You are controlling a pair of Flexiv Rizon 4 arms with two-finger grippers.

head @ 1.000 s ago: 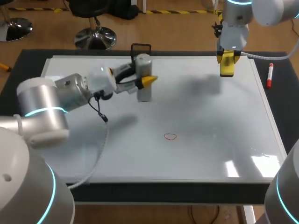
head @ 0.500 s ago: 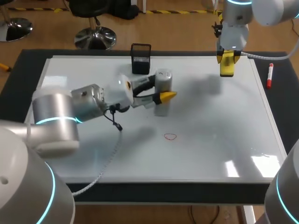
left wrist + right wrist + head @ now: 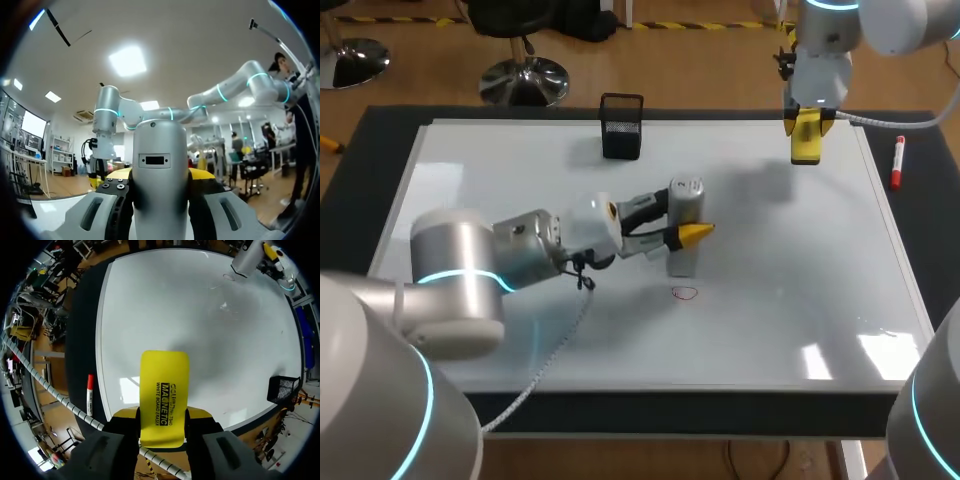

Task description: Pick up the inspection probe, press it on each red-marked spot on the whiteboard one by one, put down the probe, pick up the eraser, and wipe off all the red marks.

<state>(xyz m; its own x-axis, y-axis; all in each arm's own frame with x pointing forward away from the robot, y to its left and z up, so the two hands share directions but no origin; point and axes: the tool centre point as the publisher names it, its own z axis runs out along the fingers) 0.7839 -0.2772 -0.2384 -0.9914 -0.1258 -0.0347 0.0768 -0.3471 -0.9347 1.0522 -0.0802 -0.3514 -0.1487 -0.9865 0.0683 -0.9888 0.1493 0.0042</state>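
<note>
Probe (image 3: 686, 197) now near red mark (image 3: 685, 293); basket (image 3: 622, 126) behind; eraser (image 3: 806, 137) well apart.

Head view: we look down from above and behind, over the whole whiteboard (image 3: 770, 330).
Left wrist view: we face level, close behind the probe (image 3: 160, 175).
Right wrist view: we look down past the eraser (image 3: 164, 397); it shares whiteboard and probe with the head view.

whiteboard (image 3: 770, 330) flat on table (image 3: 932, 250), filling mid-frame | mesh pen holder (image 3: 621, 126) upper centre, on board's far edge | probe (image 3: 684, 228) centre, upright between left gripper (image 3: 686, 222) fingers, just behind circled mark (image 3: 685, 293) | eraser (image 3: 805, 140) upper right, gripped in right gripper (image 3: 806, 122), over board's far right part | marker pen (image 3: 897, 162) right edge, on table beside board
</note>
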